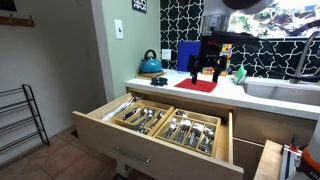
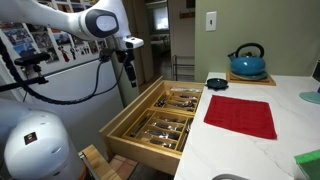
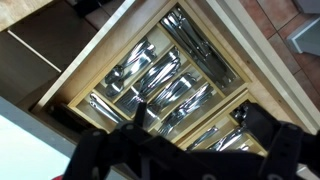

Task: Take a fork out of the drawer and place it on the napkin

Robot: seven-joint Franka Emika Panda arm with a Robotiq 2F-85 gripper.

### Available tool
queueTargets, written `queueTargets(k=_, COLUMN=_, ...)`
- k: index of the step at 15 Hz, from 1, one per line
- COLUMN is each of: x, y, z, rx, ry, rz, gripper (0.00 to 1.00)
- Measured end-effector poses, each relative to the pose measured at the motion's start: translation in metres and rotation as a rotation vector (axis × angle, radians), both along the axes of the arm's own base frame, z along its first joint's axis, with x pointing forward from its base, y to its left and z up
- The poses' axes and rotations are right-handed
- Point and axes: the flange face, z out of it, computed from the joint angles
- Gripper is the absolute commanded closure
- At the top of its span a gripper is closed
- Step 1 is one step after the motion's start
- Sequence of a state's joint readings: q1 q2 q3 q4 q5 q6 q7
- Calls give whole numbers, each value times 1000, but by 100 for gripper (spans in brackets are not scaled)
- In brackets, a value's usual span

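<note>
The pale-wood drawer (image 1: pixel 105 128) is pulled open in both exterior views (image 2: pixel 120 135). It holds two wooden divider trays of silver cutlery (image 1: pixel 168 122), also seen in the wrist view (image 3: pixel 160 75). Single pieces can be picked out in the wrist view. The red napkin (image 2: pixel 240 115) lies flat on the white counter, also seen in an exterior view (image 1: pixel 196 86). My gripper (image 2: pixel 128 76) hangs above the open drawer, well clear of the cutlery, also seen in an exterior view (image 1: pixel 207 72). In the wrist view its dark fingers (image 3: pixel 200 125) are spread and empty over the trays.
A blue kettle (image 2: pixel 247 62) stands on a wooden board at the back of the counter (image 2: pixel 290 150). A dark bowl (image 2: pixel 216 83) sits near the napkin. An upright blue board (image 1: pixel 187 55) and a sink (image 1: pixel 285 90) are on the counter. A black rack (image 1: pixel 20 115) stands on the floor.
</note>
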State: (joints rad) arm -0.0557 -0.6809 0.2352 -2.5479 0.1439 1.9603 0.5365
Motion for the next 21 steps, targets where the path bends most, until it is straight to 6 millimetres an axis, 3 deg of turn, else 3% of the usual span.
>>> queueTargets(k=7, x=30, y=-44, z=-73, rx=114, ry=-24, rz=-191, gripper=0)
queueTargets(k=13, x=27, y=-81, z=-130, rx=133, ry=39, rz=-427, gripper=0)
queueTargets(k=15, x=26, y=-89, z=-138, rx=123, ry=60, rz=-468, gripper=0)
queueTargets(k=21, x=29, y=-87, z=-135, rx=125, ry=53, rz=-462, gripper=0)
